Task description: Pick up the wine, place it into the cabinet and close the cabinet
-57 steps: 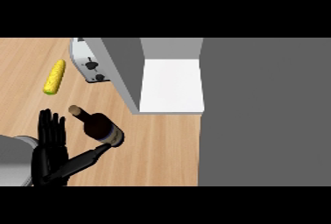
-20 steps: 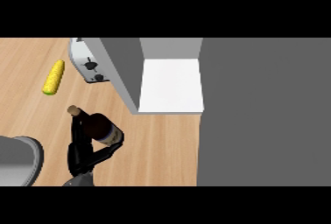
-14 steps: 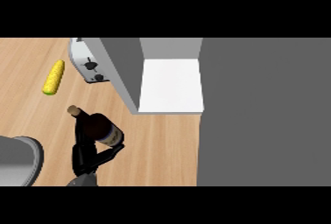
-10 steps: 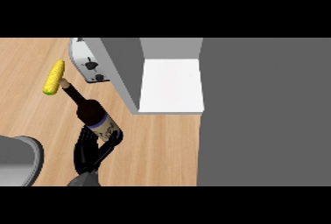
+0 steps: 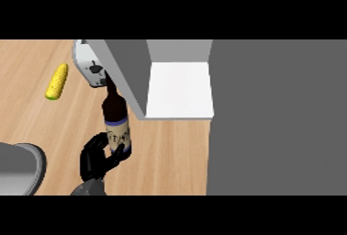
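Observation:
The wine bottle (image 5: 116, 120) is dark with a pale label and a blue band. Its neck points up the view toward the cabinet's left side wall. My left hand (image 5: 97, 159) is curled round the bottle's lower end and hides its base. The bottle shows just left of the cabinet's white shelf (image 5: 180, 91), which has nothing on it. My right hand is out of sight.
A yellow corn cob (image 5: 57, 81) lies on the wooden counter (image 5: 169, 151) at the upper left. A white appliance (image 5: 88, 68) stands by the cabinet's left side wall. A grey rounded object (image 5: 19, 169) fills the lower left corner. The cabinet's open grey door (image 5: 278, 114) covers the right side.
My left hand went from open beside the bottle to curled round it. The bottle has since risen and its neck has swung toward the appliance and the cabinet's left side wall.

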Tool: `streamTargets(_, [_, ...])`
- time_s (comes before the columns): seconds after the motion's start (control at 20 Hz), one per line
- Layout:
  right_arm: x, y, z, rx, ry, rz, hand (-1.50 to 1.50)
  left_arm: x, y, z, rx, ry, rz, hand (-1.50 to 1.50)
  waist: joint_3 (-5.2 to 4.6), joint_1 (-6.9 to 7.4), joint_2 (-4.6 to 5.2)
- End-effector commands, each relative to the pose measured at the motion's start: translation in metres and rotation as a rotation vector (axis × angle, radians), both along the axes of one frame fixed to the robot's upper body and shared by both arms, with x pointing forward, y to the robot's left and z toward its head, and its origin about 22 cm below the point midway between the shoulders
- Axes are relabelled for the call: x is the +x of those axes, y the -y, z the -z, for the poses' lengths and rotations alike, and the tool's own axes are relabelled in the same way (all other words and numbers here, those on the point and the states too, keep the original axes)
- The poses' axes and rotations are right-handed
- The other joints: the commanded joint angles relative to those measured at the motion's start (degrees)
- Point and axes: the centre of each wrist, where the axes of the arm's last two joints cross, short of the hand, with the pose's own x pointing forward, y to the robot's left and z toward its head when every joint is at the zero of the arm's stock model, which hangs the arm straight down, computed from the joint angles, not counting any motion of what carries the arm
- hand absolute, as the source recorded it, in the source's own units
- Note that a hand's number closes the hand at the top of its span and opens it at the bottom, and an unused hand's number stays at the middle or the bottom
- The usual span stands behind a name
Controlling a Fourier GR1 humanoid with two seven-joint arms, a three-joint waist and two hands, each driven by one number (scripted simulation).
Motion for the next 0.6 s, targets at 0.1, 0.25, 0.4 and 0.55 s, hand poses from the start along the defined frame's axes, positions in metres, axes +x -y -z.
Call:
streamTargets(0.1, [-0.016, 0.005, -0.001, -0.001, 0.013, -0.01, -1.5, 0.006, 0.017, 0.003, 0.02, 0.002, 0.002, 1.5, -0.17, -0.27, 0.13])
streamTargets(0.25, [0.012, 0.007, 0.002, 0.0, 0.001, 0.019, -1.5, -0.037, 0.008, 0.015, 0.016, 0.017, 0.094, 1.5, -0.14, 0.31, 0.06])
streamTargets(0.4, [-0.002, -0.005, 0.005, -0.009, 0.001, -0.004, -1.5, -0.066, -0.031, 0.021, 0.009, 0.004, 0.241, 1.5, -0.14, 0.29, 0.0])
streamTargets(0.55, [0.012, 0.011, 0.002, 0.011, 0.004, 0.025, -1.5, -0.099, -0.046, 0.03, -0.012, 0.028, 0.281, 1.5, -0.18, 0.38, 0.17])
